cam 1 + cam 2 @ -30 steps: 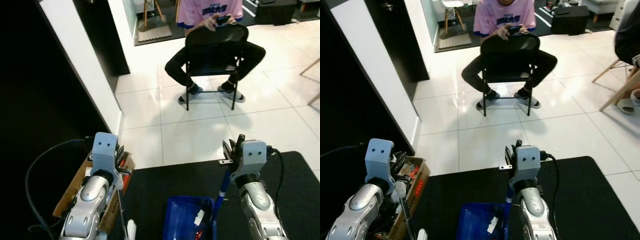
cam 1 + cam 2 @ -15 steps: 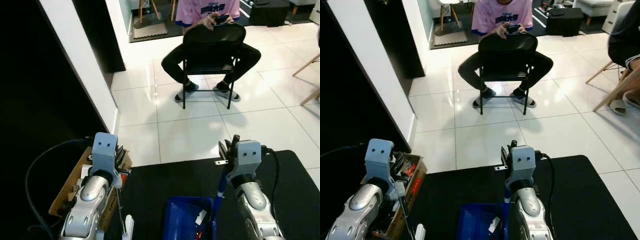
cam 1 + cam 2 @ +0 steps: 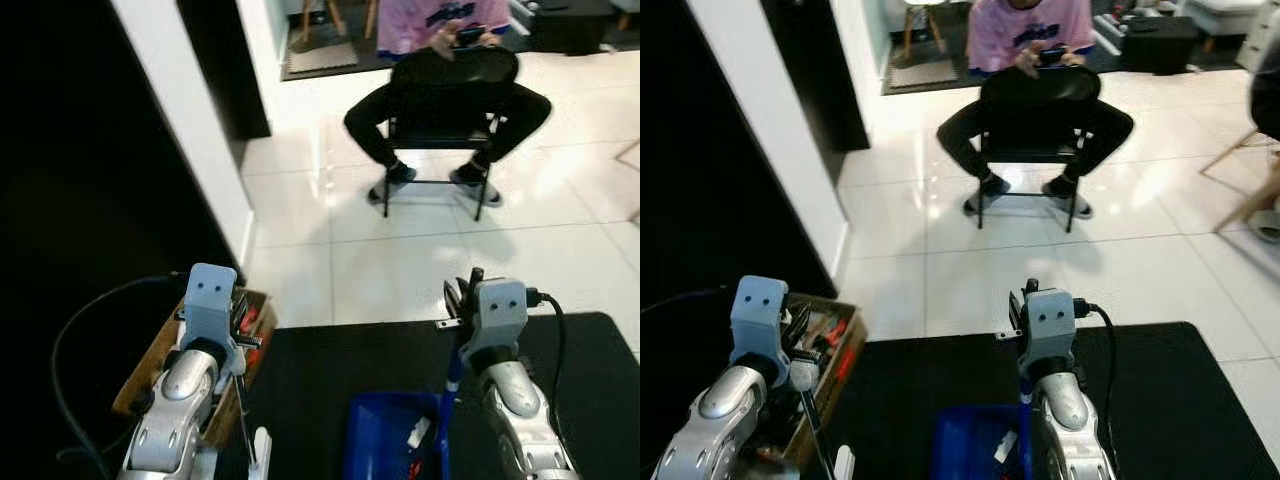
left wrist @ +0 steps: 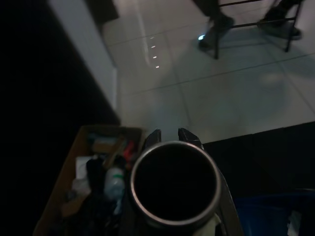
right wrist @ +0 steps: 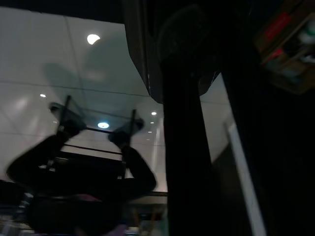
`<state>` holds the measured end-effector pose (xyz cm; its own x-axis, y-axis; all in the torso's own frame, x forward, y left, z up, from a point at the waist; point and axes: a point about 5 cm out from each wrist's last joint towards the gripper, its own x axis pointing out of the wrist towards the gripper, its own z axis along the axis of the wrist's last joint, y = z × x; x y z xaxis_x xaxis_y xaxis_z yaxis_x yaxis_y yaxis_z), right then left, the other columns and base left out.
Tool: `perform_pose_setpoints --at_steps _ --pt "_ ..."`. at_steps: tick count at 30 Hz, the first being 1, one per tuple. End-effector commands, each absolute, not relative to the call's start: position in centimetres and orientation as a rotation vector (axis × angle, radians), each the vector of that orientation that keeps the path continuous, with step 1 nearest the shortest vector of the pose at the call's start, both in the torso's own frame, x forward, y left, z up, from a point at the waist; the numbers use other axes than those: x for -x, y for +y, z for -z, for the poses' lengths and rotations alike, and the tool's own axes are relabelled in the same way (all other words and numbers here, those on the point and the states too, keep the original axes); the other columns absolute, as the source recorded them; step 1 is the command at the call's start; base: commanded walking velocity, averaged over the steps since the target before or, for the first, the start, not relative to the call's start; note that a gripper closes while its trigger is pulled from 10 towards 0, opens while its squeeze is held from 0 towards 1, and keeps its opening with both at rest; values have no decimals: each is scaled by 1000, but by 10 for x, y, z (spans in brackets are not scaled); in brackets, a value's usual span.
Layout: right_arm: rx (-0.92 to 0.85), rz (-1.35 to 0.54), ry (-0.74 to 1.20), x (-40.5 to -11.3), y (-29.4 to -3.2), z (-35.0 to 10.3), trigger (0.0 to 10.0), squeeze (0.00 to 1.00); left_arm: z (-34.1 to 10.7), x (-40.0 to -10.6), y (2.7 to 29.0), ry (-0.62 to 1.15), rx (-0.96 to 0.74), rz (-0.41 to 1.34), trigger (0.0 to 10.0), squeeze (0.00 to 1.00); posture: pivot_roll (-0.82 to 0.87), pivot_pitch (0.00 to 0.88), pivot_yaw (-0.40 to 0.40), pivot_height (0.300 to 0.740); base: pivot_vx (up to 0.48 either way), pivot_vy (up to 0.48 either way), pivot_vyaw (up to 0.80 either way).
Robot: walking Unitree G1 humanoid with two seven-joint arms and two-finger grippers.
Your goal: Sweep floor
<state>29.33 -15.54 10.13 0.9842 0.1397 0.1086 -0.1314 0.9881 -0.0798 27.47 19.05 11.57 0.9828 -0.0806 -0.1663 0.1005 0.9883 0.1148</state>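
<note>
The robot stands at the edge of a black floor mat (image 3: 330, 365) that meets a glossy white tiled floor (image 3: 390, 260). Its left gripper (image 3: 238, 318) is raised at the lower left, over an open brown cardboard box of mixed tools (image 3: 160, 350) that sits against the dark wall; in the left wrist view a round metal tube end (image 4: 174, 183), the top of a thin broom handle (image 3: 243, 420), lies between the two black fingertips (image 4: 152, 135), so the fingers appear closed round that handle, which runs down toward a white piece at the lower edge of the head views. The right gripper (image 3: 458, 300) is up at the lower right, and a blue stick-like dustpan handle (image 3: 452, 375) runs down from it to a blue plastic dustpan (image 3: 385, 440) resting on the mat between the two arms, with white and red scraps (image 3: 418, 438) lying inside it. The right wrist view is very dark and blocked by a thick black upright shape, so whether those fingers truly clamp the blue handle I cannot tell. Well beyond the mat, a person in a pink shirt and black trousers (image 3: 1035, 40) sits astride a black folding chair (image 3: 1040, 110), holding a small dark device over its backrest.
</note>
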Motion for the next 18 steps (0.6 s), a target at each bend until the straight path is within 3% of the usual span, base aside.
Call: perform_pose_setpoints --at_steps 1,18 --pt "58 -149 -131 -294 -151 -103 10000 0 -114 -273 196 172 -143 74 10000 0 -9 108 110 740 0 0 800" --pt "60 -145 -126 -293 -151 -102 10000 0 -114 -273 196 172 -144 74 10000 0 -8 111 113 740 0 0 800"
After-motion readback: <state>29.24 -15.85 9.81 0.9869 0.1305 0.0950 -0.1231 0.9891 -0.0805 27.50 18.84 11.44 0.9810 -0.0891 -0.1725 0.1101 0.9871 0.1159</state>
